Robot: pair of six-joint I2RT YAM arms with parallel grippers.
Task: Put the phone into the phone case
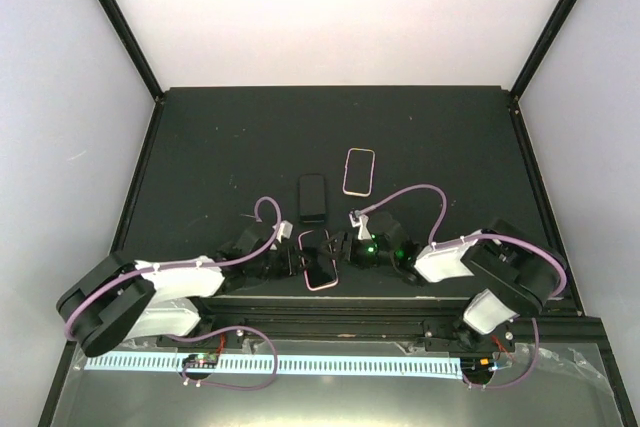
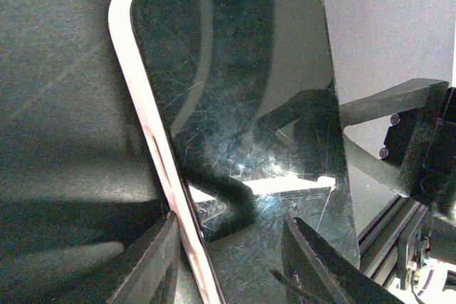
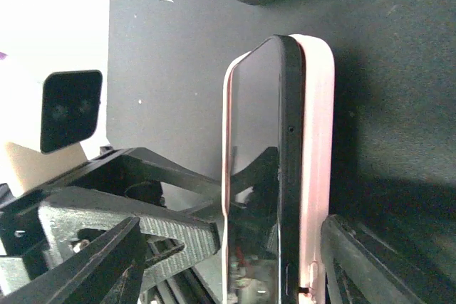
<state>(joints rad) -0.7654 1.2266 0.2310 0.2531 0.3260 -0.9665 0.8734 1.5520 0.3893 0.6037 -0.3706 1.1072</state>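
Near edge of the matte black table (image 1: 200, 167), dead centre between the two arms, that's where the black glass-fronted phone (image 1: 320, 267) is, screen up. It sits in the pale pink soft phone case (image 3: 317, 140) but not fully, its black side stands proud of the pink rim. Left gripper (image 2: 228, 247) is clamped on it from the left, one finger (image 2: 160, 268) against the case's edge, the other on the glass. Right gripper (image 3: 231, 254) comes in from the right with its jaws apart and the phone between them, one finger just beside the case's back, the other clear of the screen. Farther back lie a plain black phone-shaped slab (image 1: 313, 197) and, to its right, a pink-rimmed one (image 1: 359, 171)
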